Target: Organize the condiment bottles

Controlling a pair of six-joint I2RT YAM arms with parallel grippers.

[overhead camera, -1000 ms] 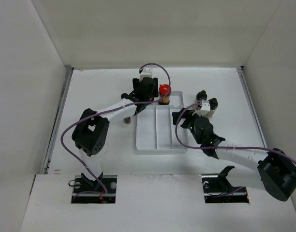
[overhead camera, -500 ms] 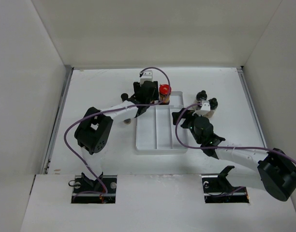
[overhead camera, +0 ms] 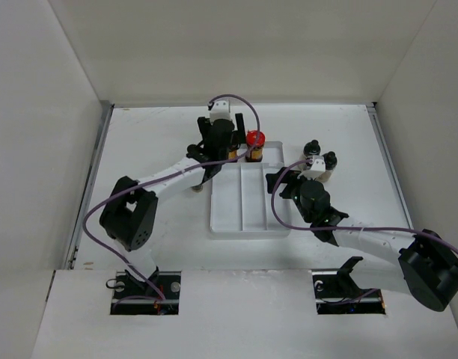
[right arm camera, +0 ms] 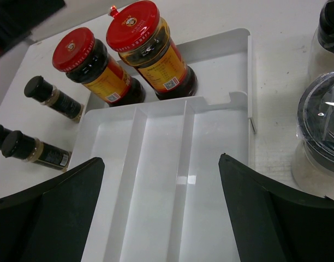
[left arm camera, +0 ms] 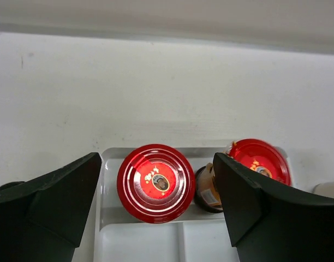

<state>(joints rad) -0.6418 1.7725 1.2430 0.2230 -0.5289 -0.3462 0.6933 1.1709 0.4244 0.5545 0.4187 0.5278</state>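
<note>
Two amber jars with red lids stand side by side in the far compartment of the white tray (overhead camera: 248,206). In the left wrist view, the left jar (left arm camera: 156,183) is below and between the jaws of my open left gripper (left arm camera: 157,158), which do not touch it. The right jar (left arm camera: 260,161) is partly behind the right finger. The top view shows one red lid (overhead camera: 254,139) beside my left gripper (overhead camera: 227,149). My right gripper (right arm camera: 161,159) is open and empty over the tray's long compartments (right arm camera: 156,180), also seen from above (overhead camera: 278,183).
Small dark black-capped bottles (right arm camera: 47,93) (right arm camera: 30,150) stand on the table left of the tray, one showing from above (overhead camera: 197,185). Two beige-filled black-capped jars (overhead camera: 313,147) (overhead camera: 330,159) stand right of the tray, close to my right wrist (right arm camera: 320,136). White walls enclose the table.
My left gripper has risen a little, still over the left red-lidded jar. The right arm has not moved.
</note>
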